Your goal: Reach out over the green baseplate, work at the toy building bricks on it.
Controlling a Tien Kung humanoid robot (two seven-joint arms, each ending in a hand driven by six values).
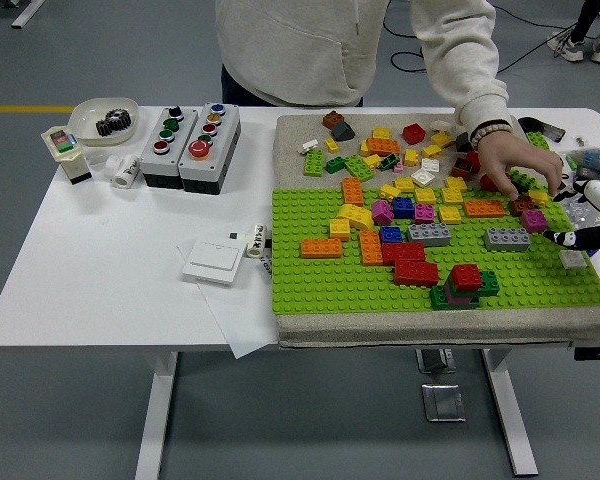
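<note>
1. Farthest from the robot hand, at the left end of the tabletop (100,260), a white bowl (102,118) holds a dark gear, with two button boxes (190,145) just beside it; none of this looks tied to the brick work.
2. Nearer, a white switch plate (215,262) lies on a sheet of paper just off the left edge of the green baseplate (320,285), well apart from the robot hand.
3. The green baseplate sits on a grey mat, and the toy bricks are spread across it and the mat's far part; an orange brick (321,247) lies alone at the left, and a red-and-green stack (466,283) stands near the front edge, left of the robot hand.
4. A grey brick (507,238) rests on the studs just left of the robot hand, probably an easy piece to reach.
5. A person at the far side reaches a hand (518,162) down among the bricks beyond the robot hand, fingertips at a brown brick (522,204), apparently sorting or placing pieces.
6. The right robot hand (590,237) comes in low at the right edge, just over the baseplate's side; its fingers are apart. A small white brick (573,259) lies just in front of it.
7. No left robot hand shows.
</note>
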